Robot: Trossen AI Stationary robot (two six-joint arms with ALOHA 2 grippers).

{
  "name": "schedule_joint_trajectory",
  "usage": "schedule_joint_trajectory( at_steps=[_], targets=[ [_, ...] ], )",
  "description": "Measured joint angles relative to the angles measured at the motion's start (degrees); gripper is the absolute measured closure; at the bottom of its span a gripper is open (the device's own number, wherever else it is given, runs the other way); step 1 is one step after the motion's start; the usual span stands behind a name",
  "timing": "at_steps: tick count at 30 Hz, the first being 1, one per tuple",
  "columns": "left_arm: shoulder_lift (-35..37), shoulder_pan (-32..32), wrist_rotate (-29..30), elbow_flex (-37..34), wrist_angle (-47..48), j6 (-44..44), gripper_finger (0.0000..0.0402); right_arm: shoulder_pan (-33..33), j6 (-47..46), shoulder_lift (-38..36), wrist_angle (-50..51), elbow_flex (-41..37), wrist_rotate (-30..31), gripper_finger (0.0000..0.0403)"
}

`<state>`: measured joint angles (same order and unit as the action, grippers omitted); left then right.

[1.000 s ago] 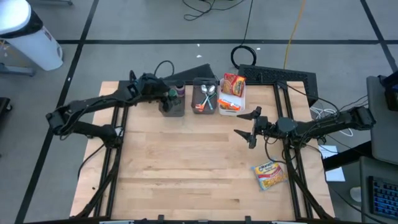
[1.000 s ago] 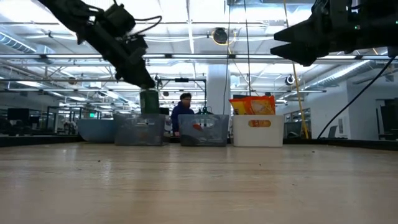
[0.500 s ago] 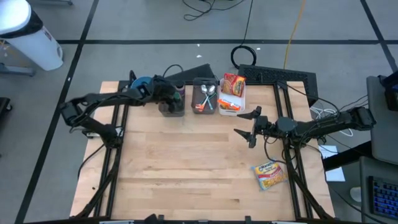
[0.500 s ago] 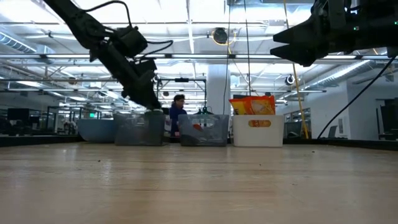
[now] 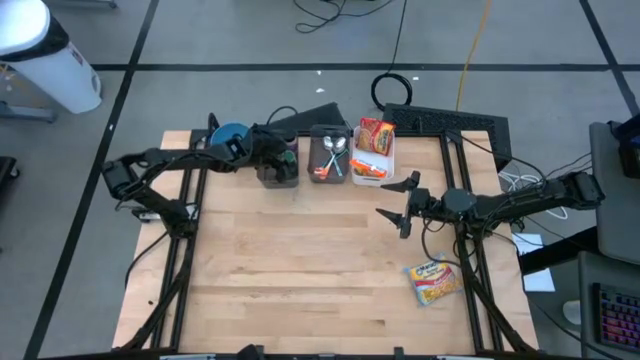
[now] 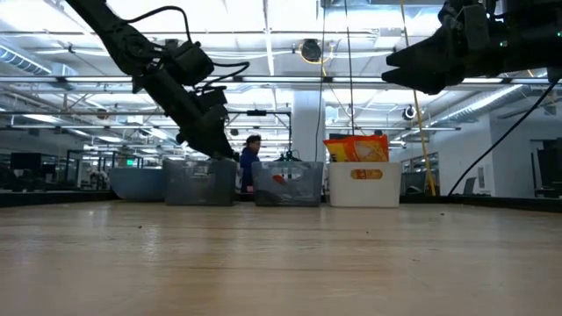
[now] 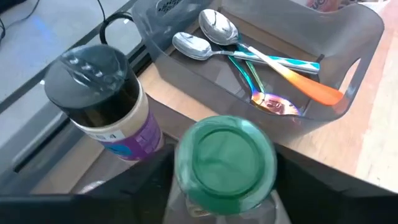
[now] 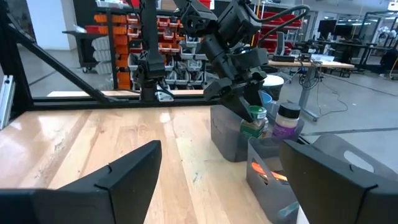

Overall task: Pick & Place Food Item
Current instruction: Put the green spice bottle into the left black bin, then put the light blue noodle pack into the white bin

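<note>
Left gripper (image 7: pixel 224 186) straddles upright green-lidded bottle (image 7: pixel 225 160) (long axis vertical).

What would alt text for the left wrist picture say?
A green-lidded clear jar sits between the left gripper's two dark fingers, beside a purple-labelled cup with a dark lid. Behind them, a grey translucent bin holds metal spoons.
</note>
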<state>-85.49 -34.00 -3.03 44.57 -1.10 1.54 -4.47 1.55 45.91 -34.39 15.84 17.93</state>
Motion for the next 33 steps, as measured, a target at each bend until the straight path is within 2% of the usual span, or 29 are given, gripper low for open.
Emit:
schedule_joint_trajectory(
  at_steps=[5,11,22,28,33],
  targets=[
    [0.0,0.0,0.0,0.0,0.3,-1.9,0.0065,0.0,0.9,0.0,0.0,0.0,0.0,0.0083],
    [1.5,-0.1,0.2,0.0,2.0,-1.9,0.0020,0.0,0.9,0.0,0.0,0.0,0.0,0.0083],
    [13.6,0.7,0.6,-0.1,4.5,-1.8,0.0012,0.0,0.9,0.0,0.0,0.0,0.0,0.0083],
    [16.6,3.7,0.5,-0.1,3.6,-3.1,0.0012,0.0,0.9,0.0,0.1,0.0,0.0,0.0083],
    [17.0,6.3,-0.6,-0.1,-2.2,-6.0,0.0012,0.0,0.9,0.0,0.0,0.0,0.0,0.0083]
  ],
)
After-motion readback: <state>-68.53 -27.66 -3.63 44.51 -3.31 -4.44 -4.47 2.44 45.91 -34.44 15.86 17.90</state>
